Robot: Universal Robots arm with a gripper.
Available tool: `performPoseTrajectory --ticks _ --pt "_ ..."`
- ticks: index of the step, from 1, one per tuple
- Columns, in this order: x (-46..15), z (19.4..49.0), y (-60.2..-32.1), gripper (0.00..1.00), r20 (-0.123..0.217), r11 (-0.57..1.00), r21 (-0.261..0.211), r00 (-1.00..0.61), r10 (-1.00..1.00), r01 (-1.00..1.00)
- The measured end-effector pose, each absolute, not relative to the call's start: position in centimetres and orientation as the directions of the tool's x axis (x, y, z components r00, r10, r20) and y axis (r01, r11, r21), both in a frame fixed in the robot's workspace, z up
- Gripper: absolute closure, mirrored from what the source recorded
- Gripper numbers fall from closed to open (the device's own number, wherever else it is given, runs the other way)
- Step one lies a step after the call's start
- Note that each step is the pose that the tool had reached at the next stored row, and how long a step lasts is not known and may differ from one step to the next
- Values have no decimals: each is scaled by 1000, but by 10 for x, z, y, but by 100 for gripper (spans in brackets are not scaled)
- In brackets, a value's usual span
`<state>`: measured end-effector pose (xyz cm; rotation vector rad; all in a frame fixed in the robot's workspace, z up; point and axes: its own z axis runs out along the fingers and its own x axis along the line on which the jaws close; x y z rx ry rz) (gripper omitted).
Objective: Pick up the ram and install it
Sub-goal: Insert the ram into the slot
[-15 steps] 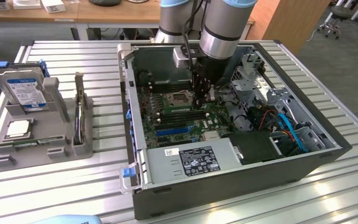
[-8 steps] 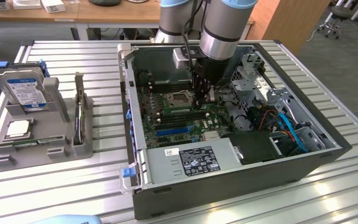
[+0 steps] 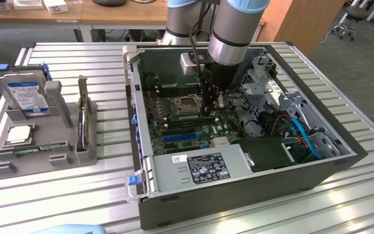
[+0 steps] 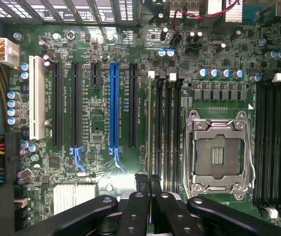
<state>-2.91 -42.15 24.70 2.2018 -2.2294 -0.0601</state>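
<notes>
bench [image 3: 76, 195]: slatted metal top; carries an open computer case and, at the exterior view's left, a grey parts tray.
computer case [image 3: 239, 195]: lies on its side with the panel off; inside are the motherboard [image 3: 174, 134], a silver power supply [image 3: 200, 168] with a black label, blue cables [image 3: 304, 136] and the arm [image 3: 235, 29] reaching down from above.
motherboard, wrist view [image 4: 96, 123]: green board with a blue card slot [image 4: 114, 105], a white card slot [image 4: 36, 103], black memory slots [image 4: 167, 128] and the processor socket [image 4: 218, 155] with its pin field showing.
gripper [image 3: 212, 111] [image 4: 150, 184]: low over the board at one end of the memory slots, just beside the socket; its fingers are drawn almost together, with only a thin seam between the tips.
ram [image 3: 187, 117]: a narrow green stick lying along the memory slots beside the socket, one end at the gripper's tips; i cannot tell whether the fingers pinch it or only touch it.
parts tray [image 3: 50, 129]: holds a hard drive [image 3: 26, 95] with a blue-white label standing upright in a rear stand, and a square silver processor chip [image 3: 19, 134] lying flat in a pocket nearer the front.
</notes>
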Motion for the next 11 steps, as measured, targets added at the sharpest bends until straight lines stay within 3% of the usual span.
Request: performPoseTrajectory --ticks 11 --pt "-29 244 -420 88 -21 14 33 -15 -1000 -999"
